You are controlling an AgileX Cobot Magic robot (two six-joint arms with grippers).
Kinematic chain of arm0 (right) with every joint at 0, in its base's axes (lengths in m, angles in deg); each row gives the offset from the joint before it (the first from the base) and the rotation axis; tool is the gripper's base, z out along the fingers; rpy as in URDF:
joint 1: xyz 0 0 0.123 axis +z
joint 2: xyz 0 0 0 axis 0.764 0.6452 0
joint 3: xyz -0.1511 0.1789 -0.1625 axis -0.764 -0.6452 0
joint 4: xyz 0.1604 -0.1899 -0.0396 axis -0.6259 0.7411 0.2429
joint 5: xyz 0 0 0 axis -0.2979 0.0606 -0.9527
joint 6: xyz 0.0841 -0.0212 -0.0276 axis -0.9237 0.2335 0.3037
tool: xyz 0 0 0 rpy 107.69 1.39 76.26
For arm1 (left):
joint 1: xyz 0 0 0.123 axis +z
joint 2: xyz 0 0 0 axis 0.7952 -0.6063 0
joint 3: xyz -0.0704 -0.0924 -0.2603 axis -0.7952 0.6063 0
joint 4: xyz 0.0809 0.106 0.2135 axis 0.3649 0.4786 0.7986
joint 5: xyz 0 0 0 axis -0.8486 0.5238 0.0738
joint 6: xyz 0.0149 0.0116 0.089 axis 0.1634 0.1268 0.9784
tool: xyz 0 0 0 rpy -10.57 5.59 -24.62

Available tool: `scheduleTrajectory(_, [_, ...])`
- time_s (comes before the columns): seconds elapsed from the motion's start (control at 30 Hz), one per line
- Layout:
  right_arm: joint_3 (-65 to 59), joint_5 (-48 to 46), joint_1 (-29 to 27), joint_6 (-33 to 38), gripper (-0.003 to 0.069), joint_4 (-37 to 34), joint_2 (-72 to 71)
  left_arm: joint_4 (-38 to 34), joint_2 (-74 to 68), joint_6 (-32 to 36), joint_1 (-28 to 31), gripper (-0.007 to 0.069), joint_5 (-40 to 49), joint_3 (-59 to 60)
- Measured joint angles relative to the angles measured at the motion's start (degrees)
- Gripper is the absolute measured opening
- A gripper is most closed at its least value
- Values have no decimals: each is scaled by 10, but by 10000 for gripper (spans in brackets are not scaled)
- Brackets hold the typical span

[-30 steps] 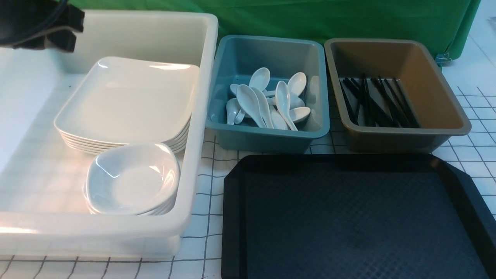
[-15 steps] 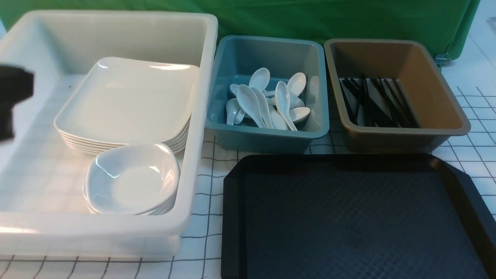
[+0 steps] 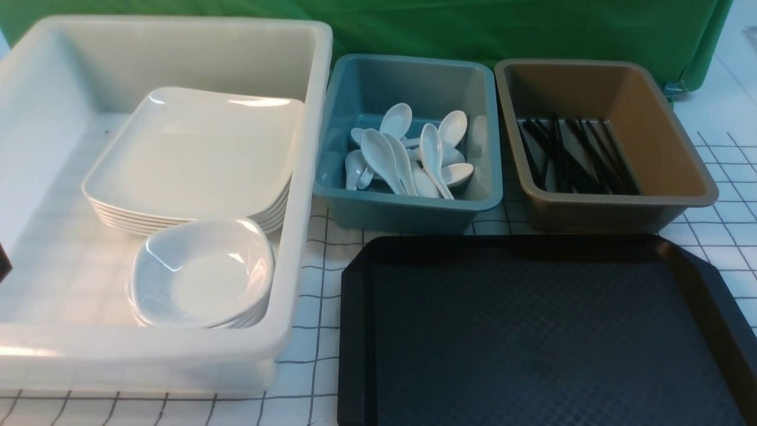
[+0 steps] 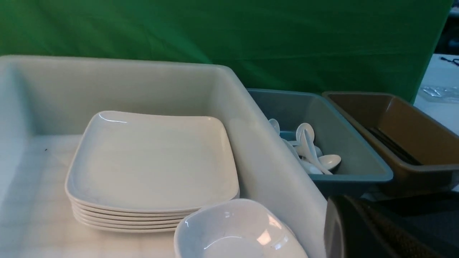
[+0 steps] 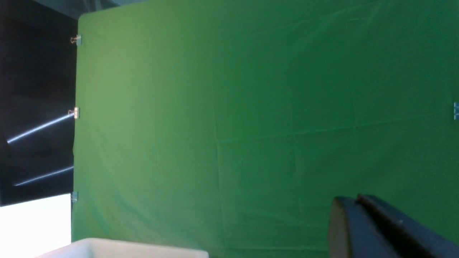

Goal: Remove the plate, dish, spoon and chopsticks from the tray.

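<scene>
The tray [image 3: 532, 331] lies bare at five o'clock; the plate [image 3: 195, 151], glossy, slippery, crowns the stack at ten o'clock. I'd pinch its rim. My pincers' state: both shut.

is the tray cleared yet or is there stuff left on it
It looks done: the tray shows only bare floor. The plates and dishes sit stacked in the white tub, the spoons in the blue tub, the chopsticks in the brown tub. Nothing appears in hand or left.
</scene>
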Motion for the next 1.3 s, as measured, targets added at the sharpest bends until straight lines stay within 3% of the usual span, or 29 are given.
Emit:
scheduleTrajectory(0.67, [0, -2, 0, -1, 102, 0, 0, 1, 1, -1, 0, 4, -4, 0])
scheduleTrajectory(0.87, [0, -2, 0, -1, 108, 0, 0, 59, 1, -1, 0, 4, -13, 10])
scheduleTrajectory(1.13, [0, -2, 0, -1, 132, 0, 0, 105, 79, 3, 42, 4, -179, 156])
scheduleTrajectory(1.3, [0, -2, 0, -1, 142, 0, 0, 107, 152, 11, 101, 4, -202, 263])
